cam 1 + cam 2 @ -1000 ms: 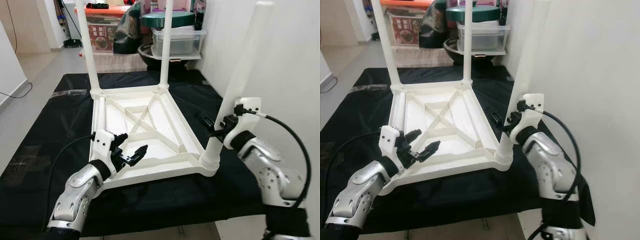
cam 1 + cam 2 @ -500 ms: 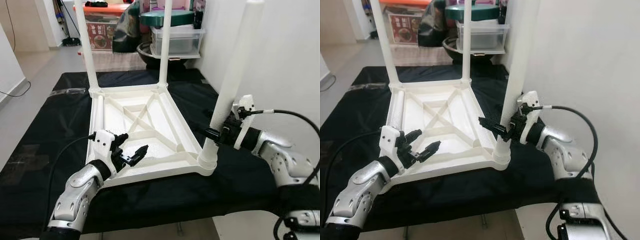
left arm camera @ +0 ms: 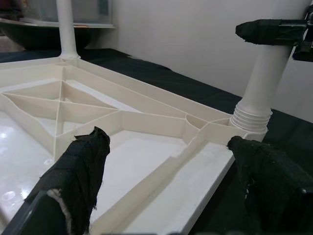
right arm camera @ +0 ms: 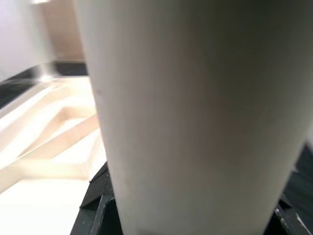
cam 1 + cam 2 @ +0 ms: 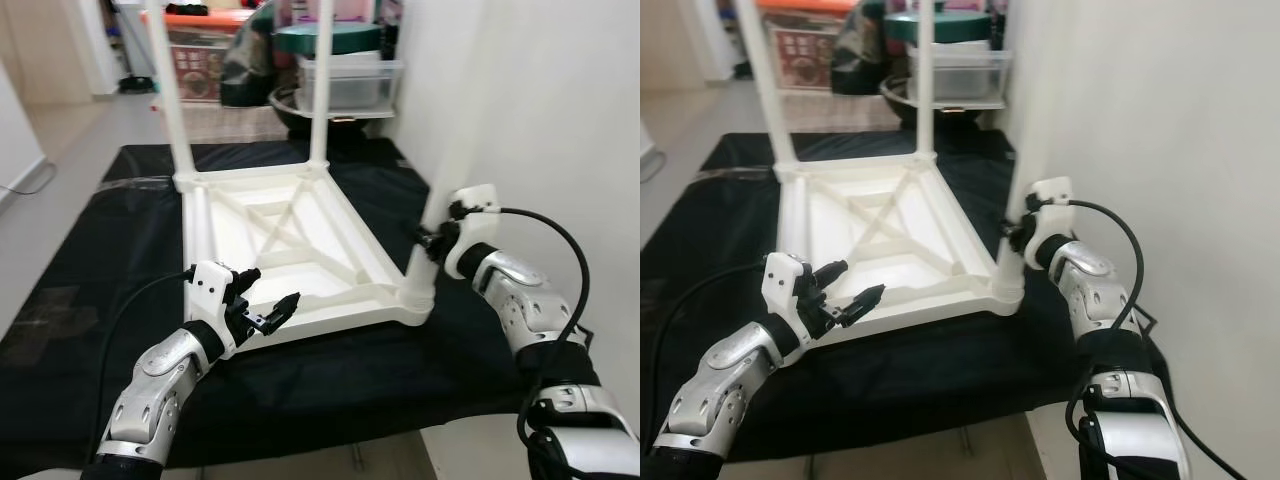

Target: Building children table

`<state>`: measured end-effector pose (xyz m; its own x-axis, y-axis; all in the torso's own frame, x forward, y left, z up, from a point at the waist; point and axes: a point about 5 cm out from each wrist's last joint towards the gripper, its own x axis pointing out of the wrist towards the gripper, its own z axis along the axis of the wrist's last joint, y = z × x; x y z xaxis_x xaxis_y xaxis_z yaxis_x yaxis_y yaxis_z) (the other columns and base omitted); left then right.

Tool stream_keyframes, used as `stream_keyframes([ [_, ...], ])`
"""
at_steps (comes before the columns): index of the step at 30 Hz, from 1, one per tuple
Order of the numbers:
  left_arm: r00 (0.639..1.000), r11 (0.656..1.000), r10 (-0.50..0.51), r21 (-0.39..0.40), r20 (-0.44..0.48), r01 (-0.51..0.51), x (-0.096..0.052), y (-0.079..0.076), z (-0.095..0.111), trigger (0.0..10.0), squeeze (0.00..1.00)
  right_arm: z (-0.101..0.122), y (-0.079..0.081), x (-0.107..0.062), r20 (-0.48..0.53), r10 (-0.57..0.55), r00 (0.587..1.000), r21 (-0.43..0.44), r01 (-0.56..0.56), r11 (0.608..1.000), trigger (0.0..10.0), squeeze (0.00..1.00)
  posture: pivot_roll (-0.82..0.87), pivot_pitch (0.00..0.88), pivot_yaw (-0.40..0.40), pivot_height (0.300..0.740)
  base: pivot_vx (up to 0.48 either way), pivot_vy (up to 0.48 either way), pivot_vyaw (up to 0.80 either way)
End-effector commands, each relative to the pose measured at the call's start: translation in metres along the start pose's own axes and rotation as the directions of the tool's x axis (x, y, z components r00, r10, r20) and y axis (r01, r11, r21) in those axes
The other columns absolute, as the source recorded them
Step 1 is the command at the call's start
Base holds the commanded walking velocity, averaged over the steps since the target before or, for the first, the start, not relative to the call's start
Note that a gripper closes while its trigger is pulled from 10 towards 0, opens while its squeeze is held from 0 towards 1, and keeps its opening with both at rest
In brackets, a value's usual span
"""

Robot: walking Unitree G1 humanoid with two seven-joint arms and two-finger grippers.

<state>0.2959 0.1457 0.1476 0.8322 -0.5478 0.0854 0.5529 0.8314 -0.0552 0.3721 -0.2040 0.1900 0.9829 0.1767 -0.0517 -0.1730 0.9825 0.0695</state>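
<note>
White plastic children's table top [image 5: 290, 250] upside down on black-cloth-covered surface [image 5: 110, 260], three white tubular legs upright in corners. Right gripper [image 5: 432, 238] jaws closed around near-right leg [image 5: 436, 215] just above its socket. Left gripper [image 5: 268, 300] jaws spread wide, empty, over near rim.

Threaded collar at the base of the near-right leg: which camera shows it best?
The left wrist view: the threaded collar shows sharply, seated in the tabletop corner. The eye views show it small; the right wrist view shows the leg shaft.
</note>
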Motion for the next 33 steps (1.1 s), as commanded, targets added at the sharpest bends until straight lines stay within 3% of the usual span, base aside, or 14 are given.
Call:
stream_keyframes([
  [1, 1.000, 1.000, -0.004, -0.003, -0.003, 0.004, -0.001, -0.001, -0.001, 10.0, 0.00, -0.015, 0.011, -0.010, -0.060, -0.155, 0.986, 0.091, 0.160, 0.983, 0.0, 0.00, 0.06, 0.000, -0.112, 0.740, 0.000, 0.000, 0.00],
  [9, 1.000, 1.000, -0.002, -0.001, -0.004, 0.002, 0.000, -0.002, -0.001, 10.0, 0.00, -0.022, 0.070, -0.032, -0.089, -0.278, 0.956, 0.148, 0.289, 0.946, 0.0, 0.00, 0.05, 0.000, -0.087, 0.740, 0.000, 0.000, 0.00],
  [10, 1.000, 1.000, -0.008, -0.004, -0.006, 0.008, 0.001, -0.003, -0.001, 10.0, 0.00, -0.018, 0.075, -0.030, -0.084, -0.243, 0.966, 0.133, 0.253, 0.958, 10.0, 0.00, 0.03, 0.000, -0.077, 0.740, 0.000, 0.000, 0.00],
  [13, 1.000, 1.000, -0.019, -0.010, -0.009, 0.019, 0.001, -0.003, -0.001, 10.0, 0.00, -0.012, 0.083, -0.030, -0.058, -0.176, 0.983, 0.141, 0.182, 0.973, 10.0, 0.00, 0.03, 0.000, -0.076, 0.740, 0.000, 0.000, 0.00],
  [14, 1.000, 1.000, -0.022, -0.011, -0.009, 0.022, 0.002, -0.003, -0.001, 10.0, 0.00, -0.008, 0.085, -0.032, -0.043, -0.149, 0.988, 0.155, 0.154, 0.976, 10.0, 1.00, 0.03, 0.000, -0.080, 0.740, 0.000, 0.000, 0.00],
  [19, 1.000, 1.000, -0.020, -0.011, -0.006, 0.020, 0.003, -0.004, -0.001, 10.0, 0.00, 0.006, 0.086, -0.033, 0.031, -0.008, 0.999, 0.195, 0.002, 0.981, 10.0, 1.00, 0.03, 0.000, -0.086, 0.740, 0.000, 0.000, 0.00],
  [20, 1.000, 1.000, -0.015, -0.011, -0.004, 0.015, 0.003, -0.004, -0.001, 10.0, 0.00, 0.012, 0.087, -0.035, 0.063, 0.059, 0.996, 0.202, -0.071, 0.977, 10.0, 0.91, 0.04, 0.000, -0.088, 0.740, 0.000, 0.000, 0.00],
  [21, 1.000, 1.000, -0.011, -0.010, -0.002, 0.011, 0.003, -0.003, -0.001, 10.0, 0.00, 0.023, 0.085, -0.037, 0.121, 0.192, 0.974, 0.177, -0.211, 0.961, 10.0, 0.00, 0.04, 0.000, -0.093, 0.740, 0.000, 0.000, 0.00],
  [24, 1.000, 1.000, -0.009, -0.009, -0.002, 0.008, 0.003, -0.003, -0.001, 10.0, 0.00, 0.032, 0.082, -0.042, 0.170, 0.337, 0.926, 0.142, -0.362, 0.921, 10.0, 0.00, 0.04, 0.000, -0.093, 0.740, 0.000, 0.000, 0.00],
  [28, 1.000, 1.000, -0.009, -0.008, -0.003, 0.009, 0.004, -0.003, -0.002, 10.0, 0.00, 0.039, 0.077, -0.052, 0.188, 0.572, 0.799, -0.006, -0.581, 0.814, 10.0, 0.00, 0.05, 0.000, -0.095, 0.740, 0.000, 0.000, 0.00],
  [30, 1.000, 1.000, -0.015, -0.007, -0.006, 0.015, 0.004, -0.004, -0.003, 10.0, 0.00, 0.029, 0.081, -0.063, 0.095, 0.767, 0.635, -0.072, -0.764, 0.641, 10.0, 0.00, 0.05, 0.000, -0.103, 0.740, 0.000, 0.000, 0.00],
  [31, 1.000, 1.000, -0.015, -0.007, -0.006, 0.015, 0.004, -0.004, -0.003, 10.0, 0.00, 0.029, 0.081, -0.063, 0.095, 0.767, 0.635, -0.072, -0.764, 0.641, 10.0, 0.00, 0.05, 0.000, -0.103, 0.740, 0.000, 0.000, 0.00],
  [32, 1.000, 1.000, -0.017, -0.007, -0.007, 0.017, 0.004, -0.004, -0.003, 10.0, 0.00, 0.023, 0.090, -0.069, 0.053, 0.836, 0.546, -0.079, -0.832, 0.549, 10.0, 0.00, 0.05, 0.000, -0.103, 0.740, 0.000, 0.000, 0.00],
  [33, 1.000, 1.000, -0.017, -0.007, -0.007, 0.017, 0.004, -0.004, -0.003, 10.0, 0.00, 0.023, 0.090, -0.069, 0.053, 0.836, 0.546, -0.079, -0.832, 0.549, 10.0, 0.00, 0.05, 0.000, -0.103, 0.740, 0.000, 0.000, 0.00],
])
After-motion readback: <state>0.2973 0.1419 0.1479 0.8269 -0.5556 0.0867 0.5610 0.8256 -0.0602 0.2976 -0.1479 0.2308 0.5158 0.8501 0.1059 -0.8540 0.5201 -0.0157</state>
